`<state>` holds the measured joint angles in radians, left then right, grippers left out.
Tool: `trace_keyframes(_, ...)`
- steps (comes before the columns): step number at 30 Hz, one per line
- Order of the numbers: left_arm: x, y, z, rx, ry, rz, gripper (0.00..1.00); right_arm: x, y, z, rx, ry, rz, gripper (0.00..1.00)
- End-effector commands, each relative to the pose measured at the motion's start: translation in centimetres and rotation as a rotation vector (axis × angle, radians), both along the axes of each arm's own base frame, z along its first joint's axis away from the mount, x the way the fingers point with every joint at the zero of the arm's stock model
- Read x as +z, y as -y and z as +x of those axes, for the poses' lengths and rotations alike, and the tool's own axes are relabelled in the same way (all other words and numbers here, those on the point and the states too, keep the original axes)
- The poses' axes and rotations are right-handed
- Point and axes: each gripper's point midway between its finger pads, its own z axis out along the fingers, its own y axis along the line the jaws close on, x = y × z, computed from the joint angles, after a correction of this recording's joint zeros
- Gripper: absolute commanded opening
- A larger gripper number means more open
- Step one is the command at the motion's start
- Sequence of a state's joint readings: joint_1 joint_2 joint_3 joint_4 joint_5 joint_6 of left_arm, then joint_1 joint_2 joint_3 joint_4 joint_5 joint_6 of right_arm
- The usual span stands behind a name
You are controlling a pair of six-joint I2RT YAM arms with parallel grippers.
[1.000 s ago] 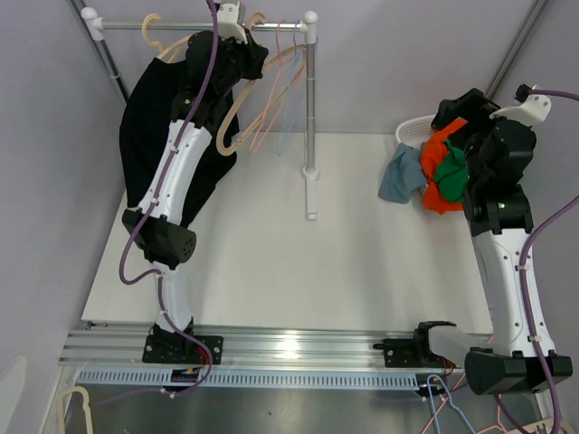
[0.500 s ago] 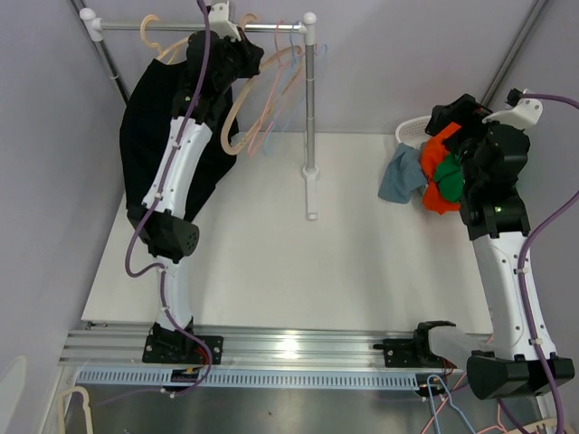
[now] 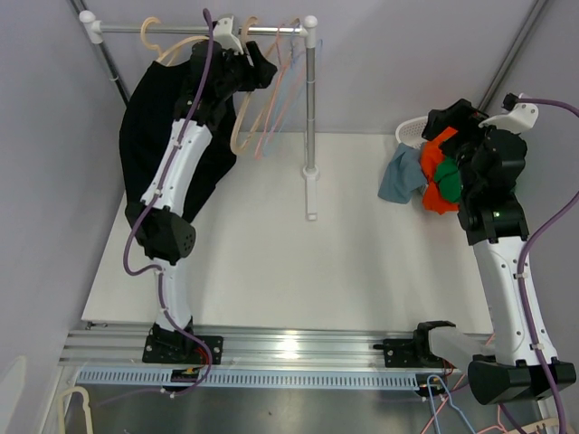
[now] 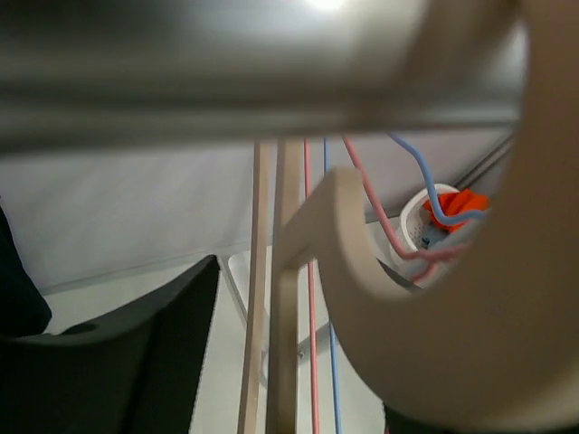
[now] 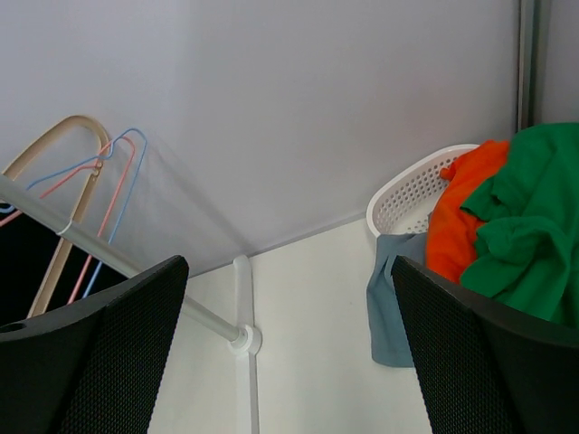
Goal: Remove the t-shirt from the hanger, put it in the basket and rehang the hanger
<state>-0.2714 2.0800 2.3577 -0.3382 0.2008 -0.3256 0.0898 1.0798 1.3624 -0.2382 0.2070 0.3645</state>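
So the whole thing hinges on this: the black t-shirt [image 3: 140, 136] hangs from its hanger [image 3: 149, 34] at the 9 o'clock end of the rail [image 3: 118, 29]. In the top view that puts it around 8 o'clock from the left jaws, near them but not between them. The left arm [image 3: 181, 154] reaches right across the shirt, and its jaws sit up in the bunch of empty hangers [image 3: 246, 122]. The wrist view is basically a blurry beige hanger [image 4: 389, 307] filling the frame beside one dark finger [image 4: 109, 362], so I honestly can't tell if those jaws are gripping it or loose. The shirt's long axis runs 12 to 6, drooping off the rail, and the rail itself goes 9 to 3. The right arm [image 3: 507, 262] is way off at 3 o'clock by the basket [image 5: 412, 194], jaws spread wide with nothing in them, so left is nearer by far. The fabric's floppy and I'd guess it snags on the hanger's shoulders. The bare white counter [image 3: 317, 271] below gives room to drop it, but the wall at 9 o'clock looks tight.
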Motion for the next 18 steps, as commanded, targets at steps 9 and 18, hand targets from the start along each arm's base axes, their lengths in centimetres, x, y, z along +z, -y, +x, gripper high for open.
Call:
trace_keyframes(9, 12.3, -3.1, -11.8, -0.077, 0.222, -0.042, 0.94, 0.5, -0.7, -0.4, 0.025, 0.024, -0.005, 0.99)
trace_keyframes(18, 10.6, -9.8, -14.1, 0.151, 0.198, 0.029, 1.0, -0.4, -1.7, -0.1, 0.058, 0.011, 0.014, 1.0)
